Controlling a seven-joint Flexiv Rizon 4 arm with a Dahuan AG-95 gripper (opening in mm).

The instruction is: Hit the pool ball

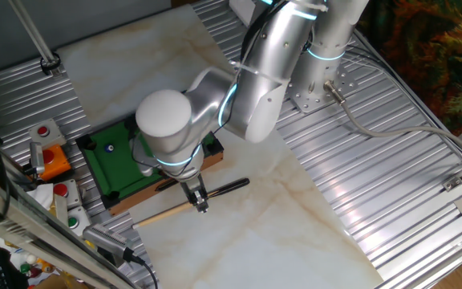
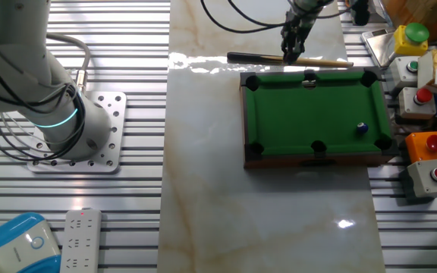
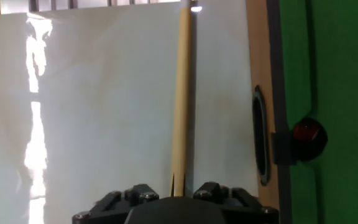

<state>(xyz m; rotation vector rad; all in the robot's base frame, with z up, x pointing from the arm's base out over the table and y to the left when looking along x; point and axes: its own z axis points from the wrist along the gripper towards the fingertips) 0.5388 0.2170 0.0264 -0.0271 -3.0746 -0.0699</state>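
The cue stick (image 2: 290,60) lies between the hand's open fingers on the bench (image 2: 203,189), beside the miniature pool table (image 2: 317,155). It should be lifted level before aiming at the pool ball (image 2: 362,128), resting near a corner pocket.

A robotics lab bench — not a home or shop. The arm's base (image 2: 74,136) is bolted to a drilled metal plate at the left of the other fixed view, on a ribbed aluminium tabletop (image 2: 21,220). Button boxes with red and green push-buttons (image 2: 423,98) crowd the right edge, a power strip (image 2: 80,241) lies lower left, and cables (image 1: 375,128) trail across the ribs — a marble-patterned board (image 2: 203,189) covers the middle.
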